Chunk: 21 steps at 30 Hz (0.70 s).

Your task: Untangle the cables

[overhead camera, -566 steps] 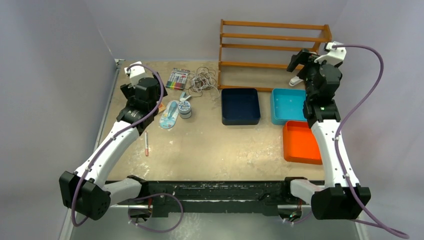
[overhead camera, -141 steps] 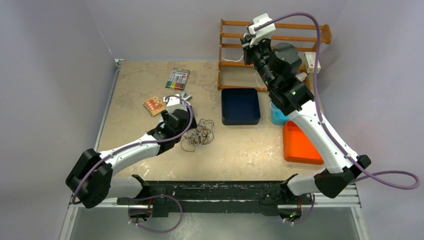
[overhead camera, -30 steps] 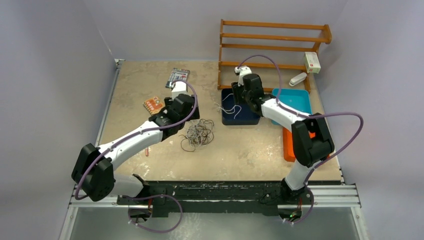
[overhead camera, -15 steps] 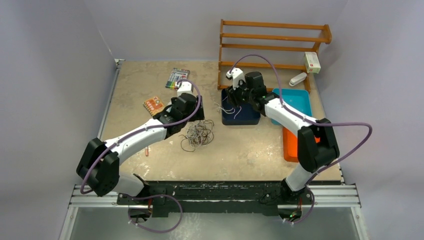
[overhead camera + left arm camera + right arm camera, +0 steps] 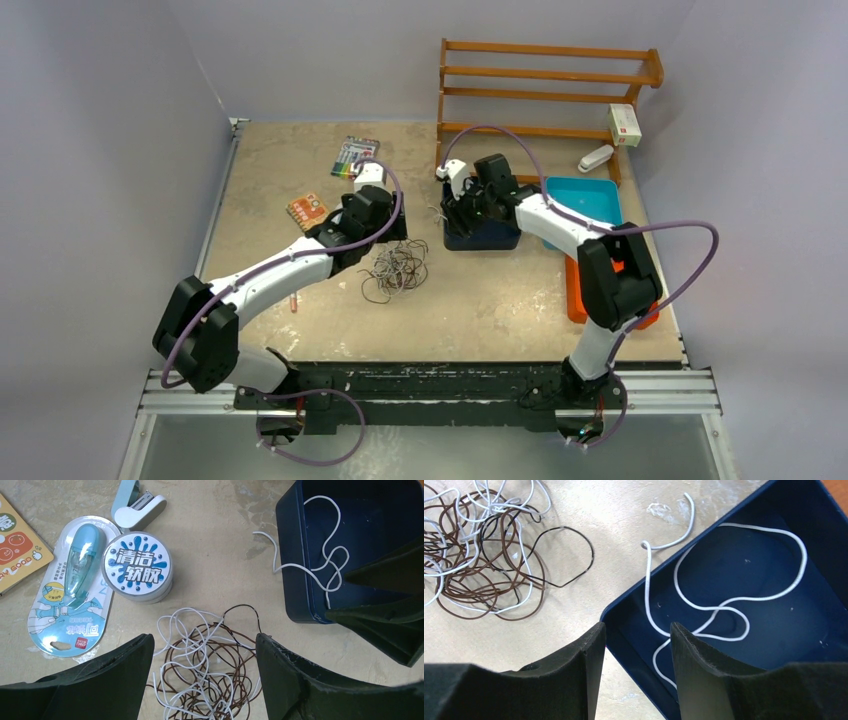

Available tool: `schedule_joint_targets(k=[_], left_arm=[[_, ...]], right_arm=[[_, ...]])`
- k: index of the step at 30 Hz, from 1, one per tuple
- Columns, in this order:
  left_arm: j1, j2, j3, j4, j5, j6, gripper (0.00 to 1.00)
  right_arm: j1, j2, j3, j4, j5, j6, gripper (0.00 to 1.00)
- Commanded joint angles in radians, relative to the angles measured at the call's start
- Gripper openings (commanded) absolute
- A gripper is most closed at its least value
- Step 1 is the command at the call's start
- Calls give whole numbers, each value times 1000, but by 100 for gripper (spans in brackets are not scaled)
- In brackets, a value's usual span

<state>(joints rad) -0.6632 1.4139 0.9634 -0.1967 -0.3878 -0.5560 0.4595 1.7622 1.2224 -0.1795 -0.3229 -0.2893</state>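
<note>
At the right of the desk (image 5: 480,310), nearest the arm bases, lies a shallow orange plastic tray (image 5: 578,300). The right arm hides most of it, so I cannot tell its contents.

Further in, near the middle of the desk, sits a loose tangle of thin white and dark brown cables (image 5: 397,268), lying in overlapping loops. The left hand (image 5: 205,680) hangs over this tangle with its fingers spread wide and nothing between them.

Just right of the tangle and apart from it stands a dark blue rectangular tray (image 5: 286,570). It holds a single white cable (image 5: 724,600), which curls across the floor of the tray. One end of it drapes over the left rim onto the desk. The right hand (image 5: 638,670) sits at this tray's near-left corner with its fingers parted and gripping nothing.

Left of the tangle are a round tub with a blue-and-white label (image 5: 137,567) and a carded light-blue correction tape (image 5: 70,595).

Behind the orange tray lies a teal plastic tray (image 5: 590,195). At the back stands a slatted wooden rack (image 5: 550,75).
</note>
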Motion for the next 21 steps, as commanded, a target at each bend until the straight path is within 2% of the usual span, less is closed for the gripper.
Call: schedule_joint_targets(k=[1, 9, 17, 21], left_arm=[[7, -21, 42, 24, -7, 17, 73], [7, -32, 32, 24, -15, 18, 73], [8, -29, 31, 25, -16, 19, 73], [10, -26, 35, 25, -16, 19, 73]], right_arm=[[10, 21, 55, -21, -35, -29, 53], [14, 54, 67, -4, 32, -21, 51], [17, 82, 82, 5, 32, -21, 48], [17, 94, 79, 30, 28, -17, 36]])
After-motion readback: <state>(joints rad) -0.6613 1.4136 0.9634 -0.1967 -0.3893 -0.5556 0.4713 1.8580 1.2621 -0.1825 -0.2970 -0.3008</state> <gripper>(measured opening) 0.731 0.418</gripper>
